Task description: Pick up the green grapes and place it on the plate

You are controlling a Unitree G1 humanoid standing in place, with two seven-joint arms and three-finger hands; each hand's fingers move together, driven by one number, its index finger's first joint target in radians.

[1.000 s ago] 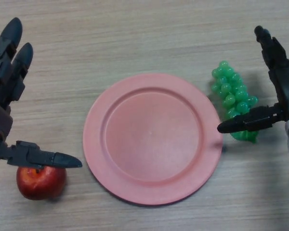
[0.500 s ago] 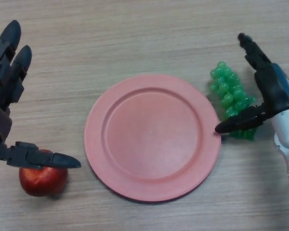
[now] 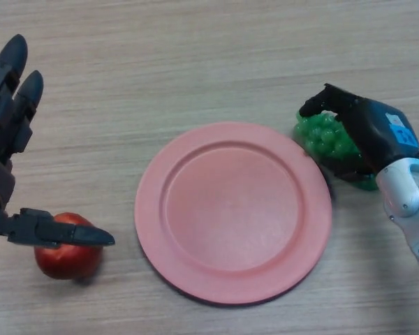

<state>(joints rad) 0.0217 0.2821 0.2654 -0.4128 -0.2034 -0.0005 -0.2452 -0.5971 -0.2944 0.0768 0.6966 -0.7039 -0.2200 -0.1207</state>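
- Right hand (image 3: pixel 369 132) lies over the grapes (image 3: pixel 322 137); fingers curled down across the top of the bunch, fingertips (image 3: pixel 311 106) at its far edge. Thumb hidden under the hand, so a full pinch cannot be confirmed.
- Grapes green, on the table (image 3: pixel 195 56), just beside the plate (image 3: pixel 234 211) at its right rim; bunch shows mostly on the plate side of the fingers, a few berries under the palm.
- Plate pink, round, nothing on it.
- Left hand (image 3: pixel 7 150) at the view's left edge, fingers straight and spread wide, thumb reaching out over the apple (image 3: pixel 70 255).
- Apple red, on the table beneath that thumb, well apart from the plate.
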